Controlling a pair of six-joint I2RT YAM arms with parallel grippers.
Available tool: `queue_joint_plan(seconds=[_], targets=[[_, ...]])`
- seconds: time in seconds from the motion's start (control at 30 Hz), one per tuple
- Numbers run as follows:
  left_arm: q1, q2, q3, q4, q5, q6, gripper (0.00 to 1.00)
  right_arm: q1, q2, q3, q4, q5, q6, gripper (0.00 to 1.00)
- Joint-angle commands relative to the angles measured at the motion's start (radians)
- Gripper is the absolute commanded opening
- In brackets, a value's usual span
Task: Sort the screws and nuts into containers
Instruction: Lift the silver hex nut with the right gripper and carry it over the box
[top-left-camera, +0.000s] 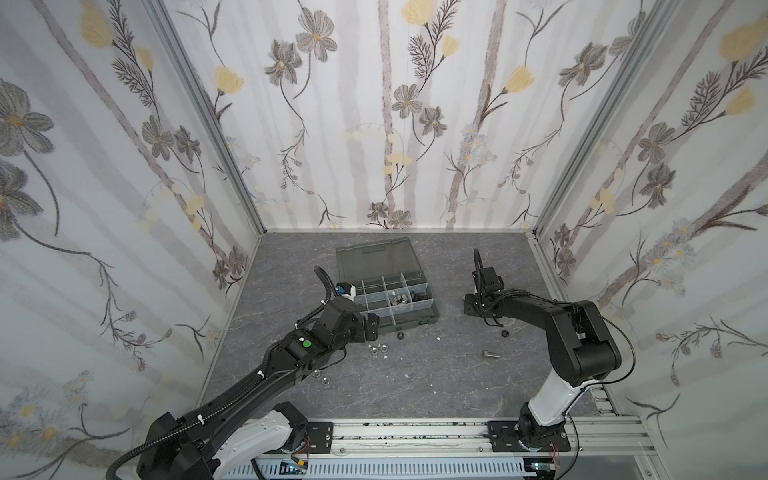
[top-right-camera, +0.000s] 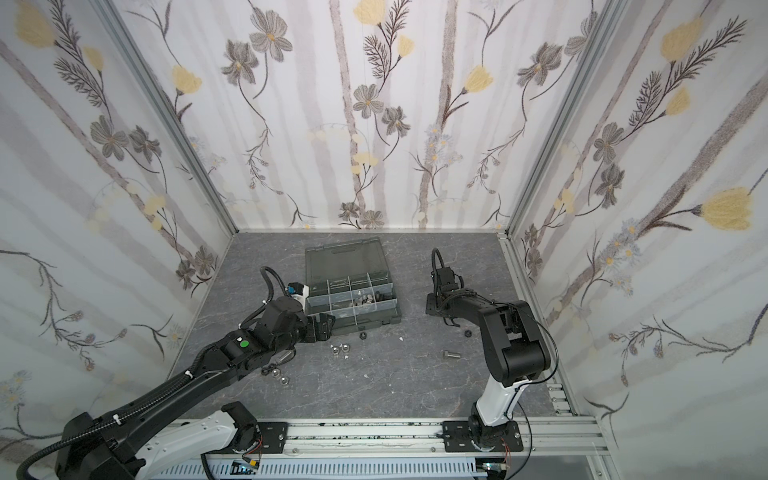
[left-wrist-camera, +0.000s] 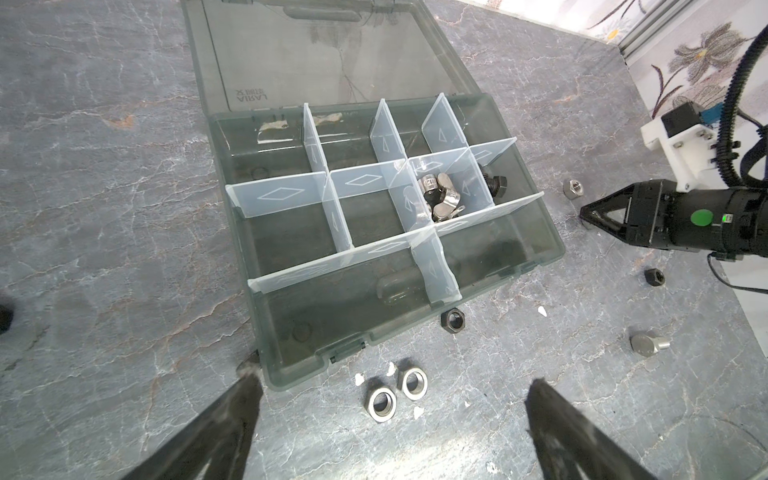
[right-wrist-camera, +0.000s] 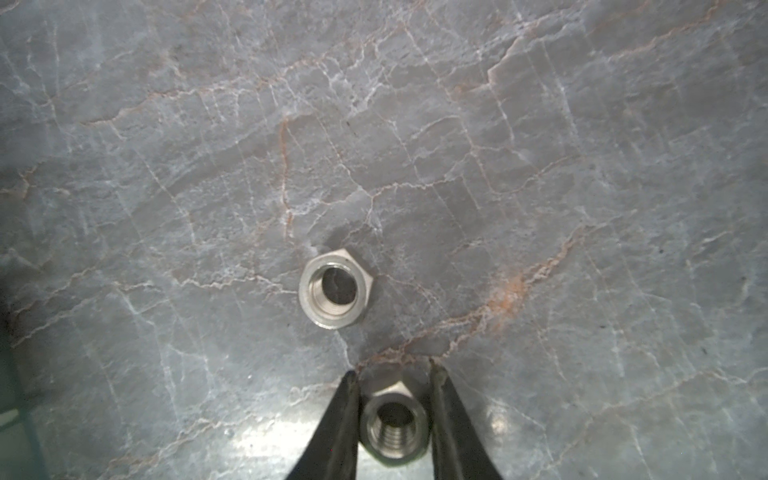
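The right pincer (right-wrist-camera: 394, 374) is nearly closed. Its two black fingers (right-wrist-camera: 340, 419) sit against two sides of a silver nut (right-wrist-camera: 392, 428). The nut lies flat on the grey worktop (right-wrist-camera: 540, 166) with its hole facing up. A second nut (right-wrist-camera: 336, 289) lies just beside it, not touching. Both are off to the side of the box (left-wrist-camera: 540, 232), not in it yet.

The nut is tiny, hard and made of metal. It does not bend or break, so a firm squeeze is fine. But it is smooth and slippery. I think it can spin or pop out if the fingers press on its corners. The flat sides are the best place to hold it.

The left pincer (left-wrist-camera: 392, 376) is wide open and holds nothing. It hangs over two more nuts (left-wrist-camera: 382, 403) in front of the box.
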Motion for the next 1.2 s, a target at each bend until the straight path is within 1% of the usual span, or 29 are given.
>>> queue_joint_plan(seconds=[0.0,0.2,0.43,0.47,0.53,0.73,0.83,0.93,1.17], targets=[[0.0,-0.016,-0.008,-0.006,-0.016,-0.017,1.0,0.003,-0.019,0.003,-0.004,0.006,-0.005,0.2],[0.0,-0.047,-0.027,-0.017,-0.017,-0.024,1.0,0.025,-0.069,0.002,-0.015,0.019,-0.006,0.16],[-0.002,-0.054,-0.051,-0.024,-0.014,-0.039,1.0,0.085,-0.139,0.015,-0.02,-0.001,0.0,0.17],[-0.003,-0.054,-0.052,-0.022,-0.012,-0.042,1.0,0.096,-0.173,0.021,-0.023,-0.006,0.001,0.17],[-0.007,-0.05,-0.055,-0.023,-0.013,-0.048,0.99,0.119,-0.191,0.03,-0.026,-0.023,0.006,0.17],[-0.022,-0.032,-0.068,-0.02,-0.021,-0.07,0.96,0.205,-0.228,0.061,-0.029,-0.058,0.019,0.18],[-0.034,-0.023,-0.075,-0.012,-0.014,-0.08,0.92,0.273,-0.237,0.062,-0.017,-0.072,0.032,0.18],[-0.049,-0.023,-0.08,-0.013,-0.022,-0.091,0.9,0.338,-0.231,0.061,-0.012,-0.067,0.045,0.18],[-0.079,-0.024,-0.086,-0.02,-0.037,-0.109,0.85,0.426,-0.195,0.065,0.008,-0.088,0.07,0.18]])
